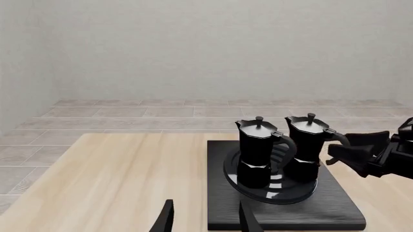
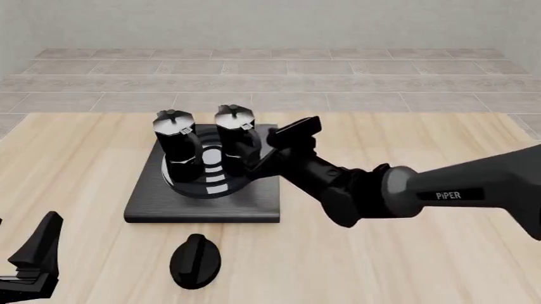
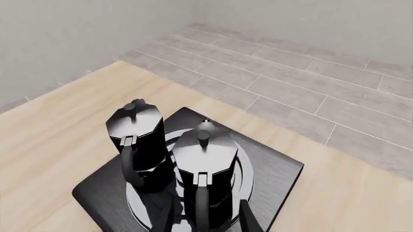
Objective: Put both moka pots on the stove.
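Note:
Both moka pots stand upright, side by side, on the ring burner of the stove (image 2: 152, 206). The left moka pot (image 2: 175, 144) has the right one close beside it. Its twin, the right moka pot (image 2: 234, 140), has its handle between the spread fingers of my right gripper (image 2: 263, 149), which is open. In the right wrist view that near pot (image 3: 205, 159) sits just ahead of the right gripper (image 3: 205, 220), beside the other pot (image 3: 137, 140). My left gripper (image 2: 30, 266) is open and empty at the table's near left. In its wrist view the left gripper (image 1: 206, 220) faces the stove (image 1: 284, 217).
A low black oval knob (image 2: 195, 259) lies on the wooden table in front of the stove. The right arm (image 2: 439, 193) stretches across the table's right half. Past the table's far edge is tiled floor and a wall.

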Tool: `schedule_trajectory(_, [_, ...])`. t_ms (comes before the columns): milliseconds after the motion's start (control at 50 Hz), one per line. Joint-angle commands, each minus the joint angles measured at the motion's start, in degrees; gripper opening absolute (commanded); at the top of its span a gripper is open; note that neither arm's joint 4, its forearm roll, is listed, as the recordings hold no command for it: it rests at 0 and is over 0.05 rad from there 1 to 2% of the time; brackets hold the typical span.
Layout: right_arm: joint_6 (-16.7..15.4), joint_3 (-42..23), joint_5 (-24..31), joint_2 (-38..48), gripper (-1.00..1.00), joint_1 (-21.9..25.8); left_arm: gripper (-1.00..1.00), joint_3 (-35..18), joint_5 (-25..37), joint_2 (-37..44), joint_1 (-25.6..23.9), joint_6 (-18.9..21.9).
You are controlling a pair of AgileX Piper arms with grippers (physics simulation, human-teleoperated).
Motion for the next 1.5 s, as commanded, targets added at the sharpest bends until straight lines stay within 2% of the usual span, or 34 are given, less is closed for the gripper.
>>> schedule_trajectory(20, [-0.1,0.7,1.8,-1.8,1.0,-0.2,1.0,0.0,0.0,0.0,0.0,0.0])
schedule_trajectory(1500, [1.2,4.7,6.8,-11.5,1.0,1.3,1.0,0.0,0.0,0.0,0.0,0.0])
